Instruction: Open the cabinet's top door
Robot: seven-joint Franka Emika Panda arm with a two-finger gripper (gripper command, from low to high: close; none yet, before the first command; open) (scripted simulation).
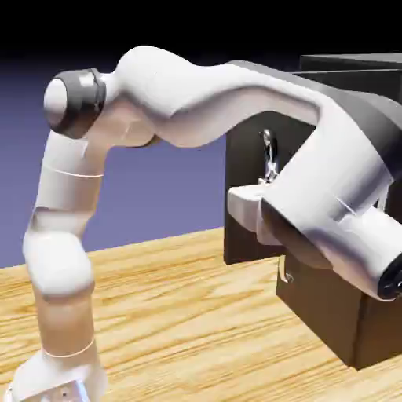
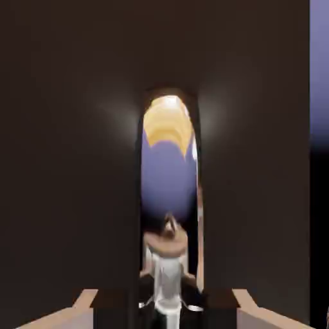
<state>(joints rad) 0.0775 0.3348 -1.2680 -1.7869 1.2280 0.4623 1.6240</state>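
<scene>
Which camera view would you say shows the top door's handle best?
The hand view: the curved silver handle stands large and nearly whole, upright against the dark top door. The exterior view shows only its small upper part, the rest hidden behind the arm.

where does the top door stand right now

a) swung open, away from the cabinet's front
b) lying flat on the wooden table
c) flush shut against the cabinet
a, since in the exterior view the top door stands out from the cabinet, past the front of the lower part, with its silver handle on its face.
</scene>
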